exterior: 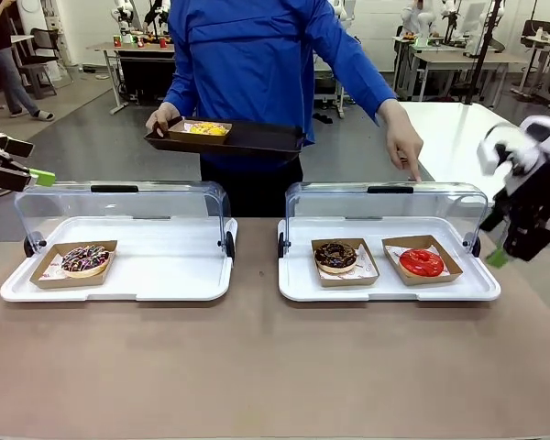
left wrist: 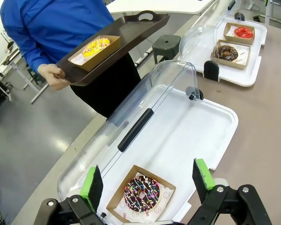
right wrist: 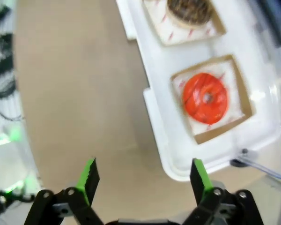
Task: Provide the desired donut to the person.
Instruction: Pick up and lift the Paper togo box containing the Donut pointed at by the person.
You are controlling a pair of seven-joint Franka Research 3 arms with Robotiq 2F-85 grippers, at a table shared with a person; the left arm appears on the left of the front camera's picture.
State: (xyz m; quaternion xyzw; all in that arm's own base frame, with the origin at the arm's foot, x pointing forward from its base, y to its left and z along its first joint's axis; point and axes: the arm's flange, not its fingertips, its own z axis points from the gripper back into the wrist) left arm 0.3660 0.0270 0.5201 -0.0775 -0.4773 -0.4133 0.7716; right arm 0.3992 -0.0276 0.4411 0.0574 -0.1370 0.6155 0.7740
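Barely begun: glossy red-iced donut [exterior: 422, 262] unlifted at white plastic tray's [exterior: 385, 295] right end; left gripper [left wrist: 148, 180], right gripper [right wrist: 144, 178] spread wide, empty.

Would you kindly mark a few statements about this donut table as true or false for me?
1. The right case holds a chocolate donut and a red donut. True.
2. The person holds a bare tray. False: it carries a yellow donut.
3. The left claw and right claw are both open, holding nothing. True.
4. The sprinkled donut shares a case with the red one. False: it sits alone in the left case.
5. The person's free hand points at the left case. False: it points down at the right case's lid, near the red donut.
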